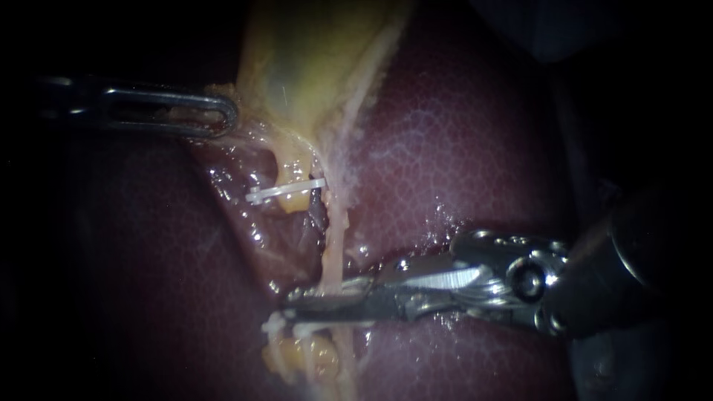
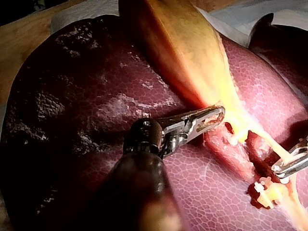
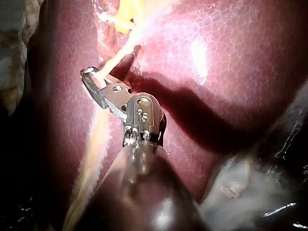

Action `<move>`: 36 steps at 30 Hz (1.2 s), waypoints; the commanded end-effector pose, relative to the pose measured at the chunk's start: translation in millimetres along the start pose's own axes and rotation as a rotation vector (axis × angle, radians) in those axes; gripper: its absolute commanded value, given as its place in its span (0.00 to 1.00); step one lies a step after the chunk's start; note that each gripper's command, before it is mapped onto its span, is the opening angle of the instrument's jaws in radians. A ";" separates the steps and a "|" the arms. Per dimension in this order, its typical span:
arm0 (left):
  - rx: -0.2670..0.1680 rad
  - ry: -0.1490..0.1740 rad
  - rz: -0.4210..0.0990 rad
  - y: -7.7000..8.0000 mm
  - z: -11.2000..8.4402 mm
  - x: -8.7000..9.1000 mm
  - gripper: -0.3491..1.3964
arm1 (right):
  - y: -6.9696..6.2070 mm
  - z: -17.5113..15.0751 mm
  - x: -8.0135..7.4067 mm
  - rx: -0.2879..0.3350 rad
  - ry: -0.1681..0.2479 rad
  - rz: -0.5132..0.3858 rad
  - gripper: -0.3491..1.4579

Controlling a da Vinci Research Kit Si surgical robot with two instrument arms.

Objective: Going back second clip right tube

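Note:
My right instrument [image 1: 301, 301] reaches in from the right, and its jaws are closed across a pale thin tube [image 1: 336, 245] that runs down from the gallbladder [image 1: 312, 59]. The same jaws show in the right wrist view [image 3: 92, 77] with the tube [image 3: 113, 60] crossing them. A white clip [image 1: 286, 191] sits across a short yellow tube to the left of it. Another white clip [image 1: 276, 324] lies just below the jaws, in yellow tissue. My left instrument [image 1: 219, 115] is shut on the gallbladder's lower edge and holds it to the left [image 2: 211, 118].
Dark red liver [image 1: 475, 148] surrounds the field on both sides. Wet, raw tissue [image 1: 282, 238] lies between the two clips. In the left wrist view a wooden bench [image 2: 29, 29] and white cloth [image 2: 240, 19] lie beyond the liver.

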 end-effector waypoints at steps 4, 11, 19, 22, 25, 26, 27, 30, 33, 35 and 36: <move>0.000 0.000 0.000 0.0 0.0 0.0 0.00 | 0.1 0.0 0.0 0.008 -0.010 0.001 0.01; 0.000 0.000 0.000 0.0 0.0 0.0 0.00 | 2.1 0.9 -0.7 0.003 -0.003 -0.117 0.44; 0.001 0.000 0.000 0.0 -0.1 0.0 0.00 | 7.4 0.7 -3.0 -0.054 -0.019 -0.352 0.47; 0.001 0.000 0.001 0.0 -0.2 0.1 0.00 | 8.2 -0.9 -2.9 -0.085 -0.030 -0.480 0.47; 0.001 0.000 0.001 0.0 -0.3 0.1 0.00 | 7.9 -3.1 -2.2 -0.103 -0.035 -0.587 0.47; 0.001 0.000 0.001 0.0 -0.3 0.1 0.00 | 7.6 -3.8 -1.9 -0.108 -0.036 -0.615 0.47; 0.001 0.000 0.001 0.0 -0.3 0.1 0.00 | 7.2 -4.6 -1.6 -0.112 -0.037 -0.644 0.47; 0.001 0.000 0.001 0.0 -0.3 0.1 0.00 | 5.7 -7.2 -0.2 -0.124 -0.041 -0.718 0.47; 0.001 0.000 0.001 0.0 -0.3 0.1 0.00 | 4.1 -9.6 1.1 -0.131 -0.049 -0.771 0.47; 0.001 0.000 0.001 0.0 -0.2 0.1 0.00 | 3.2 -10.9 1.8 -0.137 -0.058 -0.800 0.47; 0.001 0.000 0.001 0.1 -0.2 0.1 0.00 | 2.9 -11.3 2.1 -0.141 -0.062 -0.807 0.47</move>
